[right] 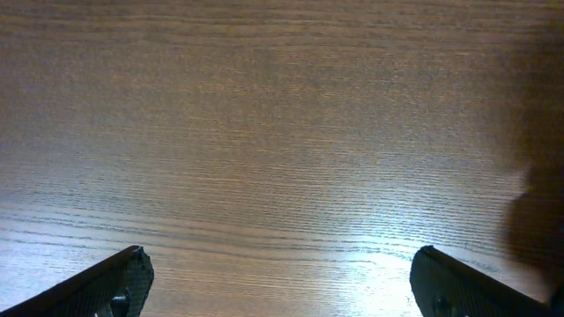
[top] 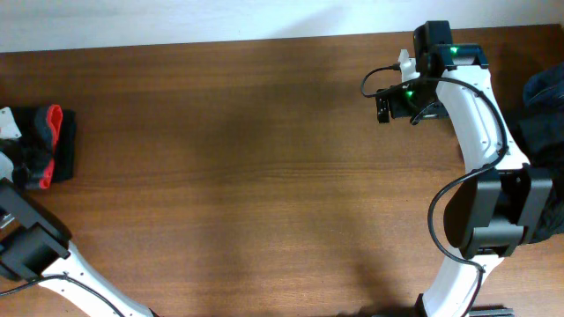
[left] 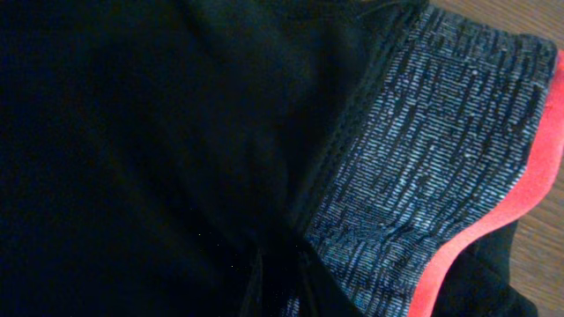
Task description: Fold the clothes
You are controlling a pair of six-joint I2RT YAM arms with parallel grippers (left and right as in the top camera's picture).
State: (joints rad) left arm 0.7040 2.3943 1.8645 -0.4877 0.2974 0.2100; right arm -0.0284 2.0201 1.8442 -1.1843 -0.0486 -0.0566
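The clothes [top: 50,143] lie bunched in a small black bundle with a red edge at the table's far left. In the left wrist view black fabric [left: 132,150] fills the frame, with the grey waistband [left: 423,150] and its red edge [left: 493,220] on the right. My left gripper [left: 280,289] shows only as two dark fingers close together at the bottom, pinched on the black cloth. From overhead it sits at the bundle's left side [top: 18,163], mostly out of frame. My right gripper [right: 278,257] stands open over bare wood at the back right [top: 385,104], holding nothing.
A heap of dark and blue denim garments [top: 545,101] lies at the right edge, beside the right arm [top: 480,123]. The left arm [top: 40,251] reaches in from the lower left corner. Brown wooden table [top: 247,176] spans the view between them.
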